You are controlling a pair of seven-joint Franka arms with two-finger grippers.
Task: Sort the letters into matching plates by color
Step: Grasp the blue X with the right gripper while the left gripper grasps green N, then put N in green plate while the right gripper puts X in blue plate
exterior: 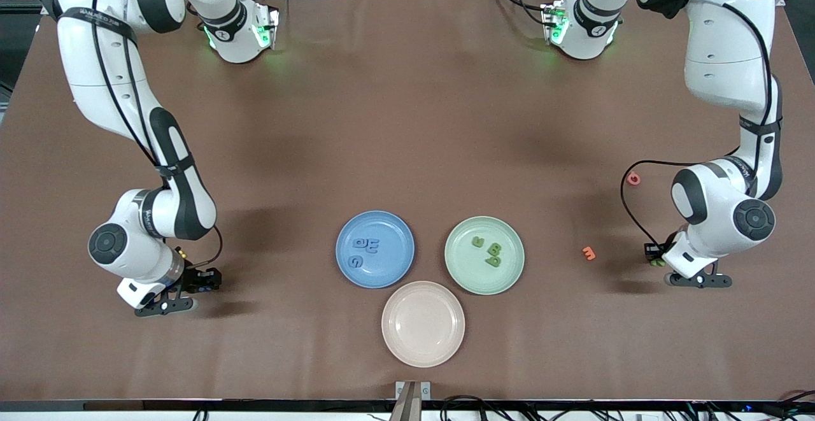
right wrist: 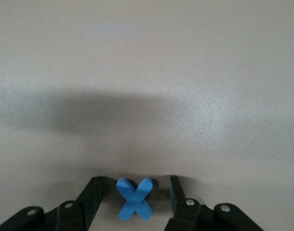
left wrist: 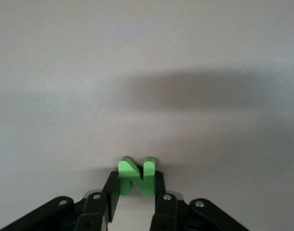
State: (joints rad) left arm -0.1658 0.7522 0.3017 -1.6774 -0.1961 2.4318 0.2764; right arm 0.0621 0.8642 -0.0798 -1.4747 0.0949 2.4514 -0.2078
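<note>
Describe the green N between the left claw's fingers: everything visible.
The green N is a small, chunky, matte piece that looks like foam, bright green in the left wrist view. It is held flat just above the brown table at the left arm's end. The left claw is shut on it, its black fingers pressing the N's two outer sides. Nothing else touches it.

Blue plate (exterior: 375,249): three blue letters (exterior: 365,247). Mint green plate (exterior: 484,255): three dark green letters (exterior: 490,252). Green N (left wrist: 135,175): in left claw, just above table. Blue X (right wrist: 134,198): on table, at opposite end.
</note>
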